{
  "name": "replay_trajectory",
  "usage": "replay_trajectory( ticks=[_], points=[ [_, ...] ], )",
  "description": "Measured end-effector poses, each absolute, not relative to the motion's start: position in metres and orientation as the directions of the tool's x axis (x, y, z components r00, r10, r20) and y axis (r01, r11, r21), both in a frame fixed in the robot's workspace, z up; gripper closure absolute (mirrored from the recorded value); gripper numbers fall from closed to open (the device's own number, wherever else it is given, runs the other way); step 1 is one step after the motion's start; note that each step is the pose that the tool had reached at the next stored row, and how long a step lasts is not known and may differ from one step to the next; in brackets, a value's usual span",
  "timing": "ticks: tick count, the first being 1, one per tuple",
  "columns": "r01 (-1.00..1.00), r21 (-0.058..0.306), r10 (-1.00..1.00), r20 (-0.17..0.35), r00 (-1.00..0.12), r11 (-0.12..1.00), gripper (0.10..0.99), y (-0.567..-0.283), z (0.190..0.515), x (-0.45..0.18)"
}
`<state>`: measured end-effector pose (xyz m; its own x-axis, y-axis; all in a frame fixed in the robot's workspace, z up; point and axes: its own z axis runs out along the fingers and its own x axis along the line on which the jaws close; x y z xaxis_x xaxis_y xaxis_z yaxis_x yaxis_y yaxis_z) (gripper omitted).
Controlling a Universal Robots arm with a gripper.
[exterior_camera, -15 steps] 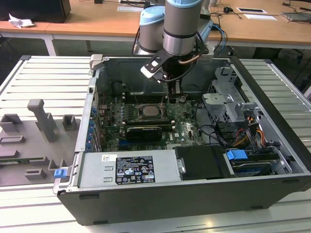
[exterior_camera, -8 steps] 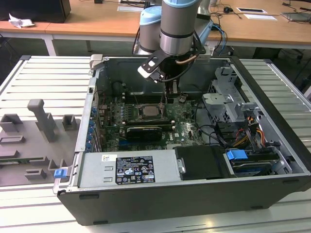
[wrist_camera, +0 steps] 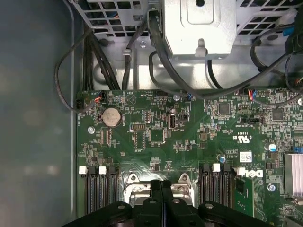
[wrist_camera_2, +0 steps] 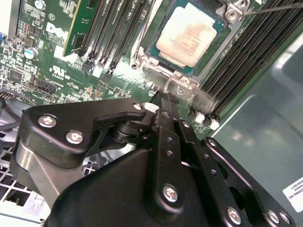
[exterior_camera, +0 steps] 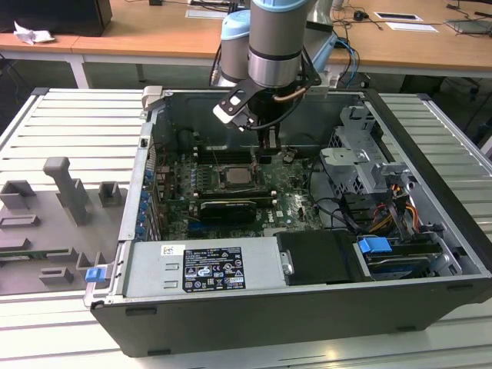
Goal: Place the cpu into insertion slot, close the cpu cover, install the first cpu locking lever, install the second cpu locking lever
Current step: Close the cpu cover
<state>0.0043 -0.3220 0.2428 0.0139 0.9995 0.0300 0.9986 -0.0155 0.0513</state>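
The cpu (wrist_camera_2: 185, 40) is being kept seated in the insertion slot (wrist_camera_2: 150, 49). The cpu cover (wrist_camera_2: 182, 84) is seemingly still raised beside it, not yet pinning it down. The gripper (wrist_camera_2: 163, 100), fingers pressed together and empty, is being poised at the cover's edge.

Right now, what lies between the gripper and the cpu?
In the second wrist view, only the raised cpu cover lies between the gripper and the cpu; the gripper sits right at that cover.
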Motion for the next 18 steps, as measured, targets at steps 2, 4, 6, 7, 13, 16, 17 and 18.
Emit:
replay_trajectory(
  ticks=[2,4,6,7,13,16,17,18],
  points=[
    [0.999,0.051,0.999,0.03,0.014,-0.016,0.98,-0.322,0.243,0.002],
    [0.999,0.051,0.999,0.03,0.014,-0.015,0.98,-0.322,0.243,0.0],
    [0.999,0.051,0.999,0.03,0.014,-0.015,0.98,-0.322,0.243,-0.002],
    [0.999,0.051,0.999,0.03,0.014,-0.016,0.98,-0.322,0.243,-0.003],
    [0.999,0.051,0.999,0.03,0.014,-0.015,0.98,-0.322,0.243,-0.006],
    [0.999,0.051,0.999,0.03,0.014,-0.015,0.98,-0.322,0.243,-0.008],
    [0.999,0.051,0.999,0.03,0.014,-0.015,0.98,-0.322,0.243,-0.009],
    [0.999,0.051,0.999,0.03,0.014,-0.016,0.98,-0.322,0.243,-0.01]
  ],
)
